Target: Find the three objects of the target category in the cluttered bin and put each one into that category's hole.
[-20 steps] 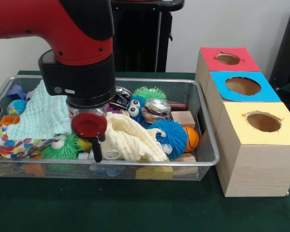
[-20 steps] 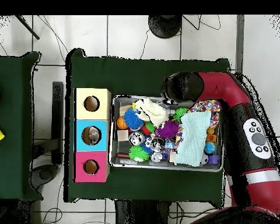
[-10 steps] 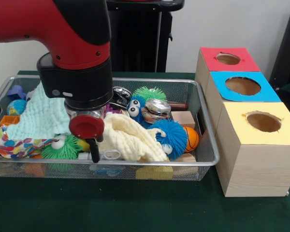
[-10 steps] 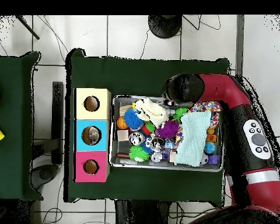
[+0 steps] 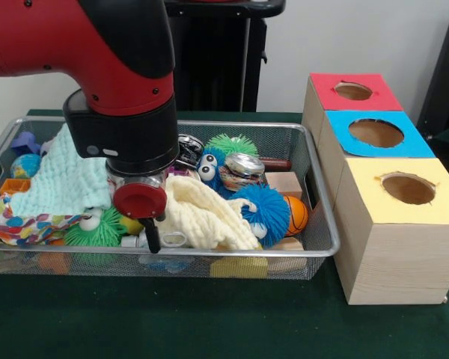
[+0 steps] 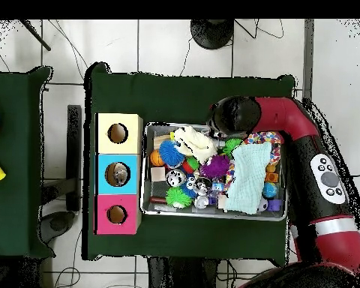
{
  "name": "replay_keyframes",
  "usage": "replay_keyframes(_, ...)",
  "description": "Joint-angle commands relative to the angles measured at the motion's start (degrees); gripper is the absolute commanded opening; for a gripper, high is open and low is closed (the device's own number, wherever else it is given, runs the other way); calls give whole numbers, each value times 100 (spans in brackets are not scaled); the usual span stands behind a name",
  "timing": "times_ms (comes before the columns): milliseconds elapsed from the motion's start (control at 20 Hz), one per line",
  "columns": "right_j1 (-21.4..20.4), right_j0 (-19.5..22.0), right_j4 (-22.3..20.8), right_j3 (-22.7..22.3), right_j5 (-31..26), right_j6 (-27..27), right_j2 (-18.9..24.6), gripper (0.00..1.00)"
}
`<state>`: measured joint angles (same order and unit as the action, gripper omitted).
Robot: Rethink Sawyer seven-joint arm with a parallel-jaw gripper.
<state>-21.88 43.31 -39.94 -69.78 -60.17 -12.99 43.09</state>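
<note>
Front view: claw [image 5: 151, 238] low at bin [image 5: 314, 250] near edge, by cream cloth [image 5: 198, 213]; grip state can't tell. Lift cloth slowly, check for bottles underneath.

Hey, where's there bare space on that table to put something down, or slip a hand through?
Free: the green cloth in front of the bin, and the strip behind the bin in the overhead view. Crowded: the bin, filled with toys and cloths, with the arm low over its near edge. The boxes sit close beside it.
</note>
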Motion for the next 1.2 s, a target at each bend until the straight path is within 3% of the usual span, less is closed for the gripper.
replay_keyframes(50, 228, 103, 73, -491, 252, 47, -153, 100)
replay_keyframes(1200, 497, 154, 39, -549, 646, 23, -167, 100)
